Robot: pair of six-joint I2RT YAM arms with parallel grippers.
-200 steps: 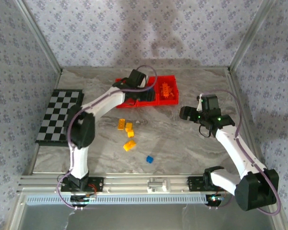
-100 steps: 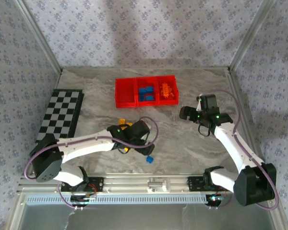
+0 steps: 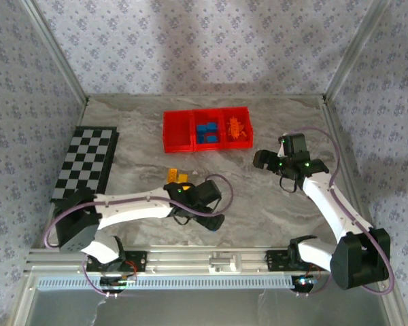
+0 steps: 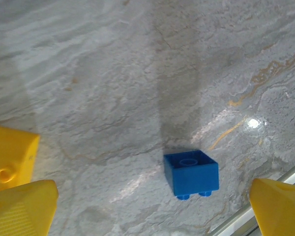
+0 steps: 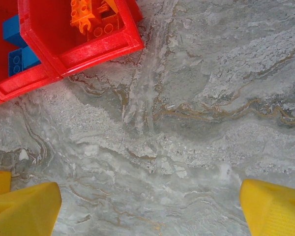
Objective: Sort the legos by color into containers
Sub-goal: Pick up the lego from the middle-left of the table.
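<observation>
— Near edge: the left gripper (image 4: 150, 212) is seen spread wide and empty, a blue lego (image 4: 191, 173) lying on the bench (image 4: 113, 73) between its fingers. From above, the brick is covered by the gripper.
— Farther back: the right gripper (image 5: 150, 211) is held wide and empty near the red containers (image 5: 83, 49), where orange legos (image 5: 86, 12) are seen.

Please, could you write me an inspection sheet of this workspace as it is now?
Surface: grey marbled table.
Job's things: red bins; blue bricks in the middle one, orange bricks in the right one; one blue brick and yellow bricks loose on the table.
Clutter: checkered board at the left.
Grippers: left gripper open above the loose blue brick; right gripper open, empty.
Cables: purple cables run along both arms.
Surroundings: patterned walls, metal frame.
</observation>
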